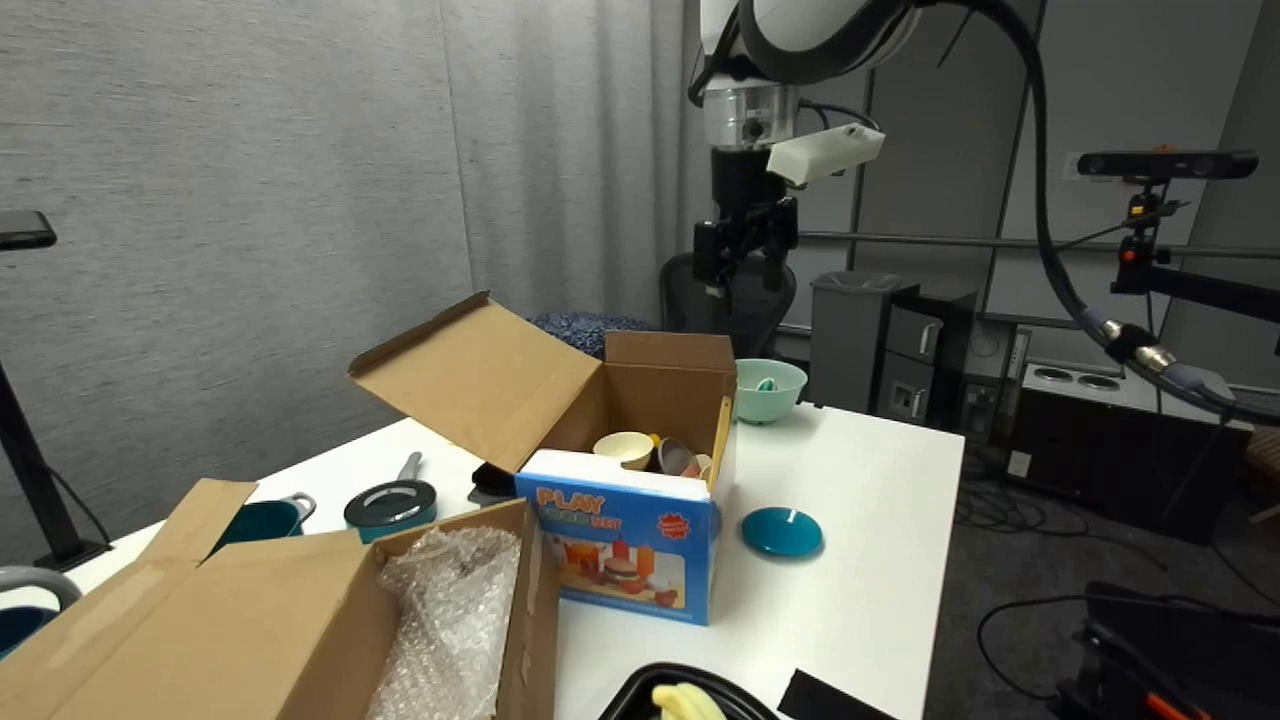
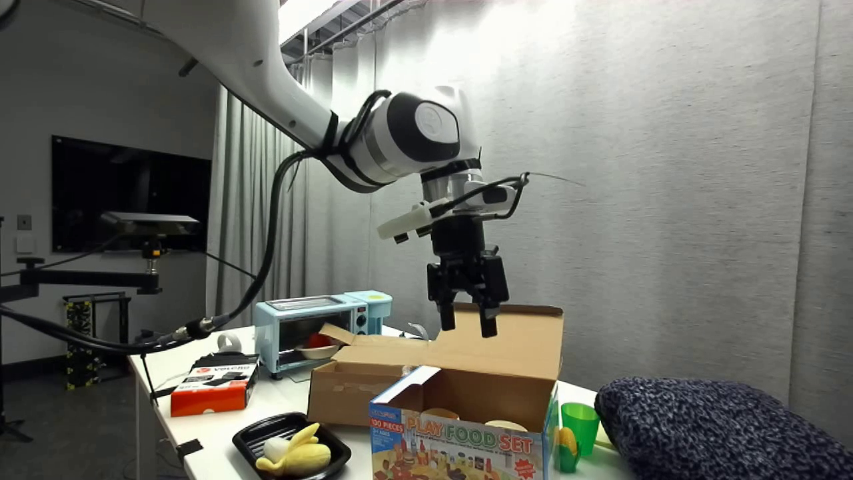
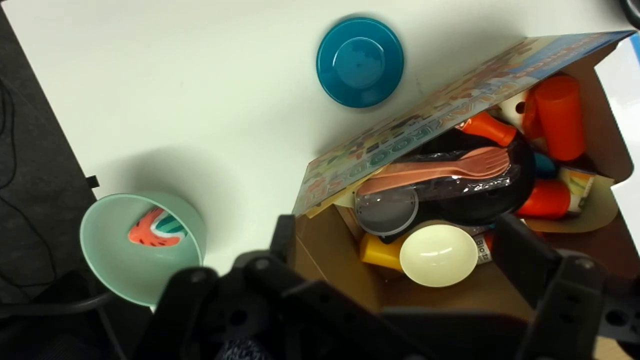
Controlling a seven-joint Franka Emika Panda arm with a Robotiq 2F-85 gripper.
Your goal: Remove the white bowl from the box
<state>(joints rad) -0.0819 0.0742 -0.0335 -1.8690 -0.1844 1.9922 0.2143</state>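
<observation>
The white bowl [image 3: 438,255], cream-white and round, sits inside the box, the open carton with brown inner walls and a blue "Play Food Set" print [image 3: 425,122]. In an exterior view the bowl [image 1: 625,448] shows inside the box [image 1: 620,560]. In an exterior view two pale rims show inside the box [image 2: 466,440]; I cannot tell which is the bowl. My gripper [image 2: 468,325] is open and empty, pointing down well above the box. It also shows in an exterior view [image 1: 745,283]. In the wrist view the bowl lies between the two fingers [image 3: 405,245], far below them.
Pink forks [image 3: 450,167], a black tray and orange bottles lie beside the bowl. A tall brown flap [image 1: 500,375] stands open. A mint bowl [image 1: 768,392] and a teal plate [image 1: 781,532] stand beside the box. A larger cardboard box [image 1: 330,610] holds bubble wrap.
</observation>
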